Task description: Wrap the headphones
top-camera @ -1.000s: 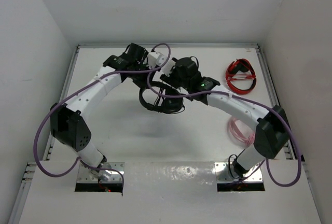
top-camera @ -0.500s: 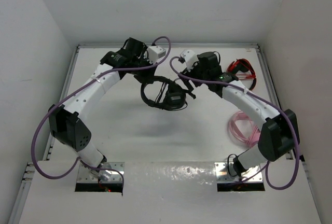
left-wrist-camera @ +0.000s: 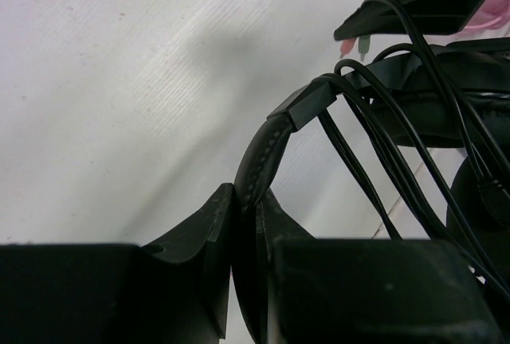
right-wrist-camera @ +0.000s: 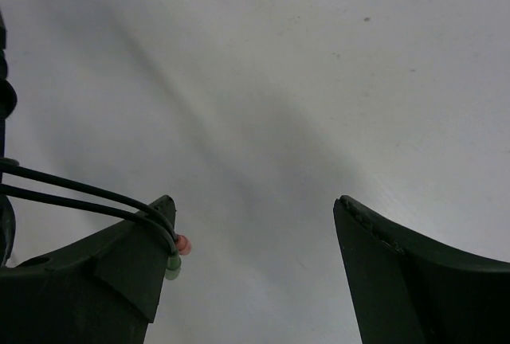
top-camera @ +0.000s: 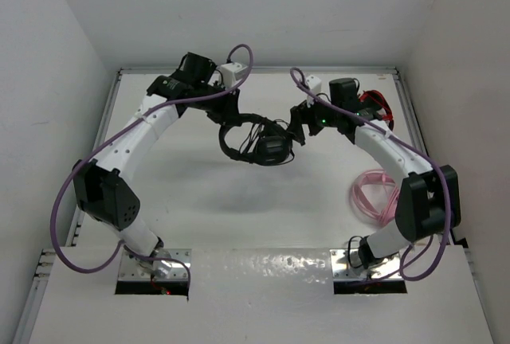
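Over white tabletop point(top-camera: 183, 193), headphones point(top-camera: 259, 143) are pinched by the left gripper point(left-wrist-camera: 245, 228); cable point(right-wrist-camera: 84, 194) is draped at 9 o'clock across the wide-spread right gripper point(right-wrist-camera: 255, 213).

White arm links point(top-camera: 135, 141), black joints point(top-camera: 103, 197); purple cables point(top-camera: 53, 220) looping outside; black wedge tool fingers point(right-wrist-camera: 414, 280).

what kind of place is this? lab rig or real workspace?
Likely a lab test cell: white table boxed in by plain white walls, with headphones, a red headset and a coiled pink cable as props.
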Available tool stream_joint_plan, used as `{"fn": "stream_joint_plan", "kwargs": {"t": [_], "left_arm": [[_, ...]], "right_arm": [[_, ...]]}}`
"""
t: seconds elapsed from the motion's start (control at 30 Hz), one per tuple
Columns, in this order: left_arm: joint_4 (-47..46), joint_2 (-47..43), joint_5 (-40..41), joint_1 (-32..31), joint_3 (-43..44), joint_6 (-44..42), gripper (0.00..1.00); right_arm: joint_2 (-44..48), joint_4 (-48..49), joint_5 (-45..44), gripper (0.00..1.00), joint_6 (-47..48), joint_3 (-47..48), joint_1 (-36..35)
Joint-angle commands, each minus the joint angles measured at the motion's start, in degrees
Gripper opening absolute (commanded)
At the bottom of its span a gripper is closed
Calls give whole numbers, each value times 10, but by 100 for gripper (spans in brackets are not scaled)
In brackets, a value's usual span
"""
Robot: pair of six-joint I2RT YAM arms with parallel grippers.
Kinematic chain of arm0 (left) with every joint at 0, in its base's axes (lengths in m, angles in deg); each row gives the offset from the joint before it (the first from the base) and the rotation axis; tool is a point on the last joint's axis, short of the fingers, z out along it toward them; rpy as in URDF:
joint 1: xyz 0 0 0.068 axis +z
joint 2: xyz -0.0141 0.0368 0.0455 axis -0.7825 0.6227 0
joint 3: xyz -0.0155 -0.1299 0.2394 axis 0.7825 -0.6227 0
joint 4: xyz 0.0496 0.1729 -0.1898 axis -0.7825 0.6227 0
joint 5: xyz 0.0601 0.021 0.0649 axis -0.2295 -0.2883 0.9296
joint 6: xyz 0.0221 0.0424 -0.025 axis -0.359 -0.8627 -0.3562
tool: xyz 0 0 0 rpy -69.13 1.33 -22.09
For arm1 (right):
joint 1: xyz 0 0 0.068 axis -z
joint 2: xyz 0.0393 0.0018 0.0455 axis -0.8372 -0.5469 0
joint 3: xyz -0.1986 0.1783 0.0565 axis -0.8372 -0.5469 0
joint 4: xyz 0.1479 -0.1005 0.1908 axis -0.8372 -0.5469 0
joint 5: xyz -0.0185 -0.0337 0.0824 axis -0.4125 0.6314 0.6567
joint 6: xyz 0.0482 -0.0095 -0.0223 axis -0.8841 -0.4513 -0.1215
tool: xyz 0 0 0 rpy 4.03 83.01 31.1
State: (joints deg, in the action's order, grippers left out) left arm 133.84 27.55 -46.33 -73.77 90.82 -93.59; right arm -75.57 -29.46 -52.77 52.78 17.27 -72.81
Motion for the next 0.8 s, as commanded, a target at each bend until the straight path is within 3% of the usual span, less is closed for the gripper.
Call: {"fn": "stream_joint_plan", "kwargs": {"t": [0.0, 0.1, 0.2, 0.27, 0.37, 0.53, 0.77], "left_arm": [[-33, -12, -106, 8, 45, 24, 0], [-63, -8, -147, 26, 48, 61, 0], [-85, -2, -140, 30, 73, 76, 0], [-89, 4, -126, 31, 87, 79, 0], [-98, 11, -105, 31, 101, 88, 0], [-108, 24, -68, 31, 98, 98, 0], [-128, 21, 36, 66, 86, 103, 0]], "right_arm": [[8, 52, 100, 78, -81, -26, 43], [-18, 31, 202, 82, -109, -24, 70], [-57, -54, 212, 90, -75, -22, 72], [-69, -60, 233, 99, -77, -45, 72], [-46, 21, 285, 99, -151, -100, 71], [40, 242, 291, 99, -298, -168, 71], [95, 60, 145, 99, -161, -148, 72]]}}
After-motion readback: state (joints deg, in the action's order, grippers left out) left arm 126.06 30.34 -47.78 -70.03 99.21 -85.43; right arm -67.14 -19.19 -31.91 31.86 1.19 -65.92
